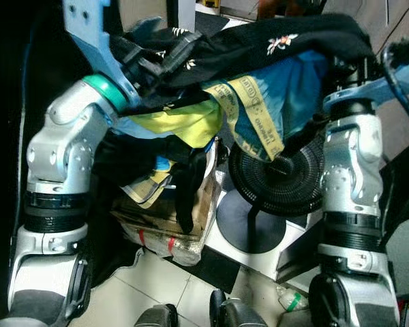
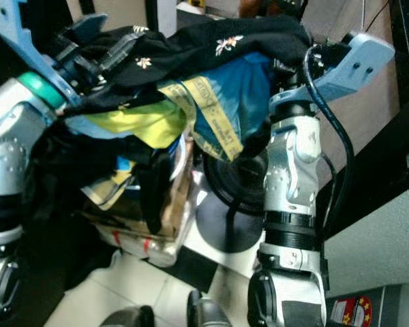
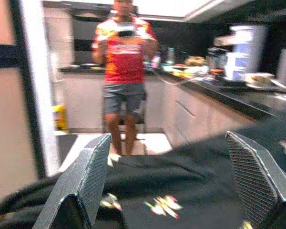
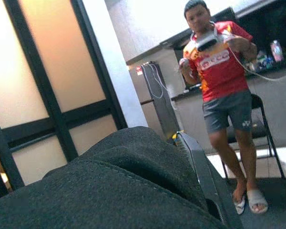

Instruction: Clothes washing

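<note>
A heaped bundle of black, blue and yellow clothes [image 1: 259, 75] lies across both raised forearms, left gripper [image 3: 174, 186] wide open and empty, right gripper's state unclear; carry level so nothing slides off.

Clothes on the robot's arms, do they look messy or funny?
Yes, a bit. The clothes are piled loosely across both arms, not folded. A blue piece with a yellow printed band and a yellow piece dangle below the black garment, over a black fan standing on the floor.
</note>
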Controlling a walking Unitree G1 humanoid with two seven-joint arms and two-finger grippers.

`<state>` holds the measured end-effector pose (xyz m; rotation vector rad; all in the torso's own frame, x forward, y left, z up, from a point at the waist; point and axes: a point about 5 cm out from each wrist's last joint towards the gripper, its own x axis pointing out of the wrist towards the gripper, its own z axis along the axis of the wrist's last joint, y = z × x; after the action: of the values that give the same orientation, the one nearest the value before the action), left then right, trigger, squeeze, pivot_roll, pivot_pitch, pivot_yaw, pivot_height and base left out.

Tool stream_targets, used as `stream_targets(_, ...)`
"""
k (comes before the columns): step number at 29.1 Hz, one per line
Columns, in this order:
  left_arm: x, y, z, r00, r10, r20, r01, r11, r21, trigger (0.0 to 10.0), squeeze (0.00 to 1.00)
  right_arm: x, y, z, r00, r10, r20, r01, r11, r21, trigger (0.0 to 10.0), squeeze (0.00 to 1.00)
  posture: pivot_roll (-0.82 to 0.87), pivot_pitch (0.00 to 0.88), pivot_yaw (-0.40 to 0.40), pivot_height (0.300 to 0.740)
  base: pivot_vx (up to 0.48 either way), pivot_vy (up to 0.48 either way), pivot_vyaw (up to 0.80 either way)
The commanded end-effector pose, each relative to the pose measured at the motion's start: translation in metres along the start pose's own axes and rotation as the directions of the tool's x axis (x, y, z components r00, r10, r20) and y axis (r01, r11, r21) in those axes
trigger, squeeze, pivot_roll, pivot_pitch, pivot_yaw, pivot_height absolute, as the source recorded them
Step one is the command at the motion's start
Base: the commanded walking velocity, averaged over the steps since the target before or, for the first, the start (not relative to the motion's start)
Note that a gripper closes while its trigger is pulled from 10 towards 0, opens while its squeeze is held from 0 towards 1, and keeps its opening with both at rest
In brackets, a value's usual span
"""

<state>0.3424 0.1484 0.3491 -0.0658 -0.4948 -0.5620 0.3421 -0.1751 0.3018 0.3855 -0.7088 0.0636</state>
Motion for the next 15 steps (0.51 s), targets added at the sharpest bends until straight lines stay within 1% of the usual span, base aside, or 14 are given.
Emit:
stream_targets(1, -0.001, 0.007, -0.001, 0.999, 0.039, -0.021, -0.039, 0.999, 0.016, 10.0, 0.0, 0.007, 0.007, 0.02, 0.996, 0.041, 0.081, -0.037, 0.998, -0.046, 10.0, 0.0, 0.03, 0.102, 0.066, 0.74, 0.0, 0.0, 0.0)
stream_targets(2, -0.002, 0.007, -0.001, 0.999, 0.038, -0.023, -0.038, 0.999, 0.023, 10.0, 0.0, 0.01, 0.006, 0.025, 0.994, 0.054, 0.095, -0.047, 0.995, -0.083, 10.0, 0.0, 0.04, 0.099, 0.065, 0.74, 0.0, 0.0, 0.0)
stream_targets(4, -0.002, 0.007, -0.001, 0.999, 0.038, -0.023, -0.038, 0.999, 0.023, 10.0, 0.0, 0.01, 0.006, 0.025, 0.994, 0.054, 0.095, -0.047, 0.995, -0.083, 10.0, 0.0, 0.04, 0.099, 0.065, 0.74, 0.0, 0.0, 0.0)
stream_targets(5, -0.002, 0.007, -0.001, 0.999, 0.038, -0.024, -0.037, 0.999, 0.026, 10.0, 0.0, 0.012, 0.003, 0.03, 0.992, 0.075, 0.105, -0.058, 0.986, -0.154, 10.0, 0.0, 0.04, 0.099, 0.065, 0.74, 0.0, 0.0, 0.0)
stream_targets(7, -0.002, 0.007, -0.001, 0.999, 0.038, -0.024, -0.037, 0.999, 0.026, 10.0, 0.0, 0.012, 0.003, 0.03, 0.992, 0.075, 0.105, -0.058, 0.986, -0.154, 10.0, 0.0, 0.04, 0.099, 0.065, 0.74, 0.0, 0.0, 0.0)
stream_targets(8, -0.005, 0.006, -0.003, 0.999, 0.029, -0.034, -0.027, 0.998, 0.057, 10.0, 0.0, 0.011, -0.001, 0.035, 0.989, 0.111, 0.098, -0.087, 0.971, -0.221, 10.0, 0.0, 0.04, 0.098, 0.063, 0.74, 0.0, 0.0, 0.0)
stream_targets(9, -0.005, 0.006, -0.003, 0.999, 0.029, -0.034, -0.027, 0.998, 0.057, 10.0, 0.0, 0.011, -0.001, 0.035, 0.989, 0.111, 0.098, -0.087, 0.971, -0.221, 10.0, 0.0, 0.04, 0.098, 0.063, 0.74, 0.0, 0.0, 0.0)
stream_targets(10, -0.009, 0.004, -0.006, 0.999, 0.006, -0.049, -0.002, 0.996, 0.093, 10.0, 0.0, 0.003, -0.003, 0.038, 0.984, 0.164, 0.069, -0.138, 0.948, -0.286, 10.0, 0.0, 0.02, 0.097, 0.06, 0.74, 0.0, 0.0, 0.0)
stream_targets(11, -0.013, 0.002, -0.007, 0.998, -0.008, -0.063, 0.016, 0.992, 0.125, 10.0, 0.0, -0.007, -0.003, 0.038, 0.981, 0.191, 0.034, -0.171, 0.932, -0.319, 10.0, 0.0, 0.01, 0.097, 0.062, 0.74, 0.0, 0.0, 0.0)
stream_targets(12, -0.013, 0.002, -0.007, 0.998, -0.008, -0.063, 0.016, 0.992, 0.125, 10.0, 0.0, -0.007, -0.003, 0.038, 0.981, 0.191, 0.034, -0.171, 0.932, -0.319, 10.0, 0.0, 0.01, 0.097, 0.062, 0.74, 0.0, 0.0, 0.0)
stream_targets(13, -0.017, 0.001, -0.007, 0.997, -0.02, -0.073, 0.031, 0.986, 0.164, 10.0, 0.0, -0.018, 0.0, 0.031, 0.981, 0.192, -0.001, -0.182, 0.932, -0.312, 10.0, 0.0, 0.01, 0.094, 0.072, 0.74, 0.0, 0.0, 0.0)
stream_targets(14, -0.017, 0.001, -0.007, 0.997, -0.02, -0.073, 0.031, 0.986, 0.164, 10.0, 0.0, -0.018, 0.0, 0.031, 0.981, 0.192, -0.001, -0.182, 0.932, -0.312, 10.0, 0.0, 0.01, 0.094, 0.072, 0.74, 0.0, 0.0, 0.0)
stream_targets(15, -0.018, 0.0, -0.006, 0.997, -0.023, -0.076, 0.037, 0.98, 0.194, 10.0, 0.0, -0.026, 0.002, 0.026, 0.985, 0.172, -0.024, -0.171, 0.941, -0.293, 10.0, 0.0, 0.01, 0.092, 0.074, 0.74, 0.0, 0.0, 0.0)
